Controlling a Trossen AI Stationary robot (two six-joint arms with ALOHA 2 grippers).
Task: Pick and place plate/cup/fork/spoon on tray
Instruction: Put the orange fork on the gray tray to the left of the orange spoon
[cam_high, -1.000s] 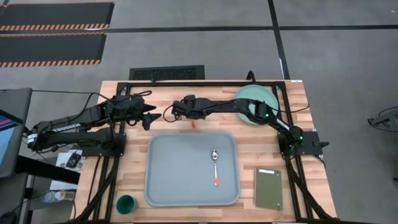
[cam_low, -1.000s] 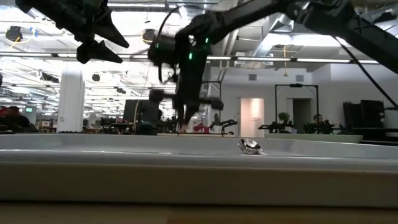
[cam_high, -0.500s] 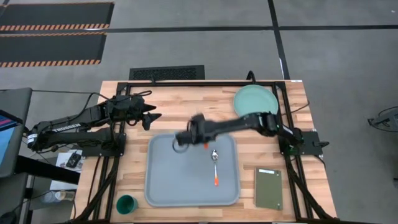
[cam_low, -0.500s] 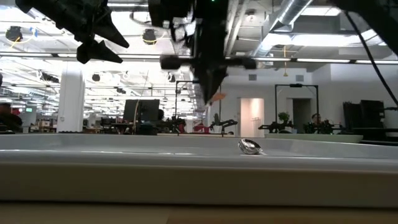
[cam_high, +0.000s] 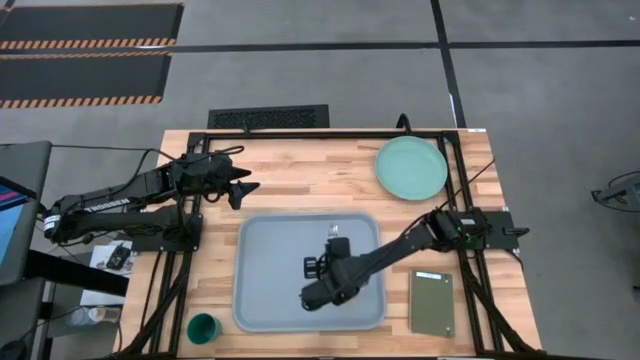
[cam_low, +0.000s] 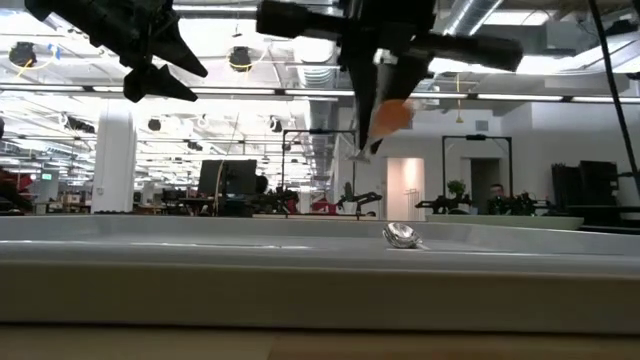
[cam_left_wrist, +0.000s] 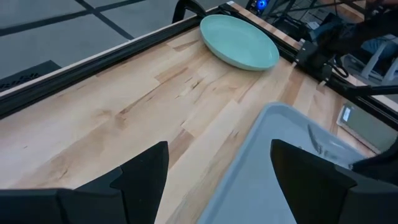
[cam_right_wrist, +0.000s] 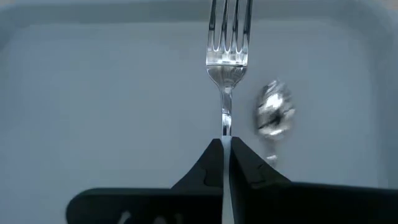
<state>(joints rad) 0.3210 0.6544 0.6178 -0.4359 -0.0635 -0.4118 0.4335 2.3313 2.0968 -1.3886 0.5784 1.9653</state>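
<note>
Now the right hand (cam_high: 338, 243), pinching the fork (cam_right_wrist: 227, 56), has swung from the desk's (cam_high: 300, 175) far side to above the tray (cam_high: 270, 290), beside the spoon (cam_right_wrist: 273, 112). Left hand (cam_high: 240, 188) stays spread, unmoved.

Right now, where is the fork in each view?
High view: the fork's silver tip past the right gripper, by the tray's top rim.
Low view: upper centre, hanging tilted.
Left wrist view: not clearly in it.
Right wrist view: centre, tines forward.
Shared landmark: the tray.
</note>
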